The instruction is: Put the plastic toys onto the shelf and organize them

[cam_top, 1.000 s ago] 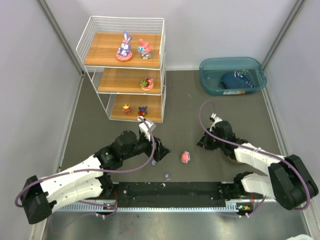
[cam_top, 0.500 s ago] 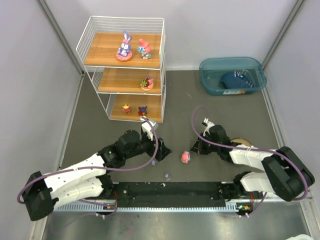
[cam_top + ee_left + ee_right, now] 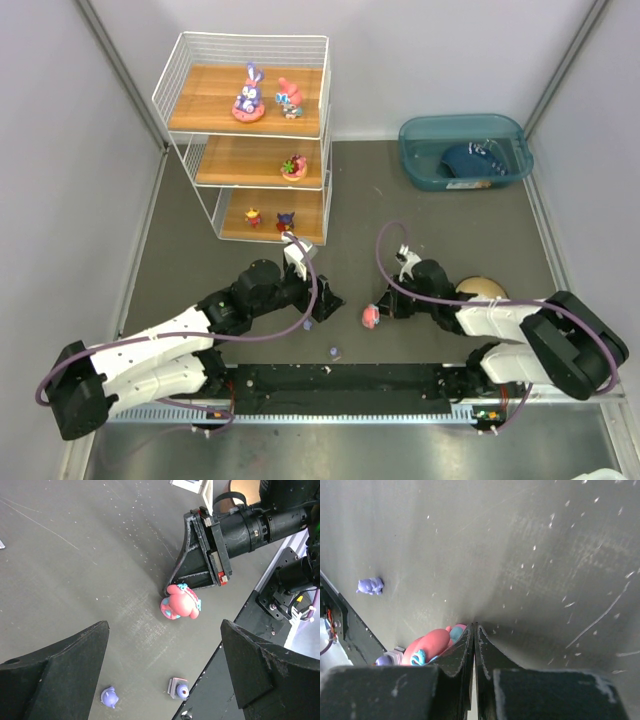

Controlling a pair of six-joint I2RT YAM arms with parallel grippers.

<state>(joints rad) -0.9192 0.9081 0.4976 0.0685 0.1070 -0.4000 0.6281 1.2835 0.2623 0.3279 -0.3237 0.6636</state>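
Note:
A pink toy with blue marks [image 3: 371,316] lies on the grey table. My right gripper [image 3: 385,308] is shut and empty, its tips touching the toy's right side. In the right wrist view the shut gripper [image 3: 474,626] has the pink toy [image 3: 432,647] against its left finger. My left gripper [image 3: 324,303] is open and empty, hovering left of the toy; in its view [image 3: 164,626] the pink toy [image 3: 180,602] lies ahead. A tiny purple figure [image 3: 308,325] and a purple bit [image 3: 335,352] lie nearby. The shelf [image 3: 200,95] holds several toys, among them a purple bunny [image 3: 248,95].
A teal bin [image 3: 415,135] with a dark blue item [image 3: 470,160] stands at the back right. A tan bowl [image 3: 482,290] sits beside my right arm. The black rail [image 3: 340,380] runs along the near edge.
My right gripper has moved left across the table until its shut tips reach the pink toy. My left gripper has shifted slightly right and stays open.

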